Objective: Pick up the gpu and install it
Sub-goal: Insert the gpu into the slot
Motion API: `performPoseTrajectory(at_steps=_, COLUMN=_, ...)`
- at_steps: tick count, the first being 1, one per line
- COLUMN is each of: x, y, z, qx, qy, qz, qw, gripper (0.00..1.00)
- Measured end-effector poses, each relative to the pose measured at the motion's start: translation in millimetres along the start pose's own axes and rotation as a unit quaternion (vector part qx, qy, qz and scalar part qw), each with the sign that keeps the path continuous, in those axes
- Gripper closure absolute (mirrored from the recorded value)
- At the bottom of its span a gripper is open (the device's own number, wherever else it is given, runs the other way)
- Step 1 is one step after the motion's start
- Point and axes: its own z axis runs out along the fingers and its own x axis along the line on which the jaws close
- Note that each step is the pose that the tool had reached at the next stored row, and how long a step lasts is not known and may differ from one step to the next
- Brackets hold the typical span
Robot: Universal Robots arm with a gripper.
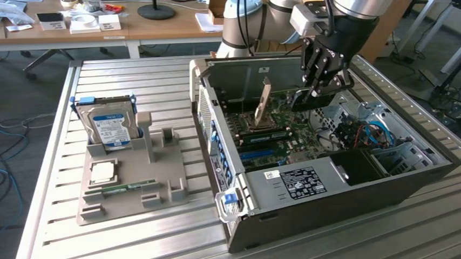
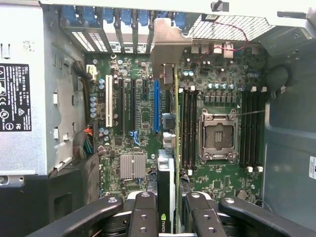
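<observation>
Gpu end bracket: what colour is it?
Pale silver-grey; the bracket of the gpu shows best in the wrist view.

Evidently a robotics lab: slatted metal worktop (image 1: 144,81) bearing an open computer case (image 1: 403,186), robot arm (image 1: 241,24) at its far edge, cluttered wooden desks (image 1: 169,29) behind.

Bright, even light; pale glare on the table (image 1: 137,81); the case (image 1: 310,226) interior dimmer, perhaps shaded by the tool (image 1: 318,93).

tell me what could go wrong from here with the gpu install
The gpu, held in the claw, looks offset from the blue slot toward the RAM slots; pressing down might miss. Its metal bracket could snag the case's rear slot covers.
</observation>
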Motion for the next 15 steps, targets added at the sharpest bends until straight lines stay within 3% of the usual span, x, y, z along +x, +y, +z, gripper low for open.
performPoseTrajectory(at_steps=1, x=-0.1, y=0.1, z=0.2, qx=0.0001, qy=0.0014, qz=0.0, qw=1.0, gripper=0.73)
performPoseTrajectory(at_steps=5, x=-0.8, y=-0.9, z=0.1, qx=-0.0031, qy=0.0133, qz=0.0, qw=0.9999, gripper=0.73)
performPoseTrajectory(at_steps=9, x=-1.6, y=-2.1, z=0.1, qx=-0.0072, qy=0.0164, qz=0.001, qw=0.9998, gripper=0.73)
performPoseTrajectory(at_steps=15, x=-4.0, y=-2.5, z=0.6, qx=-0.0195, qy=0.0223, qz=0.002, qw=0.9996, gripper=0.73)
